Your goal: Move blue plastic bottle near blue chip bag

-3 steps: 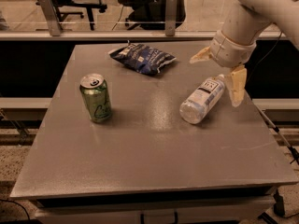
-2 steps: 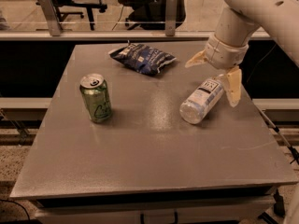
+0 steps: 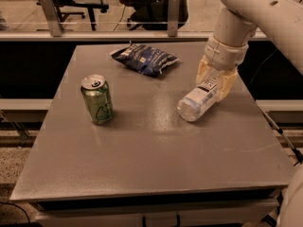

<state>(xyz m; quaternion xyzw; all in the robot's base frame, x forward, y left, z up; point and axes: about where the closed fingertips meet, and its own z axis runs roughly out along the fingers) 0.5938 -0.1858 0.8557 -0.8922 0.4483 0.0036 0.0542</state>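
Note:
The blue plastic bottle lies on its side on the right part of the grey table, its bottom end towards me and its labelled end under the gripper. My gripper comes down from the upper right, one cream finger on each side of the bottle's far end, closing on it. The blue chip bag lies flat at the back middle of the table, to the left of and behind the gripper, a clear gap away from the bottle.
A green soda can stands upright on the left side of the table. A rail with posts runs behind the table, with office chairs beyond it. The table's right edge is close to the gripper.
The gripper has dropped onto the bottle's far end and its fingers, spread wide before, are drawing in around the bottle. The bottle has shifted slightly to the left; the bag and can have not moved.

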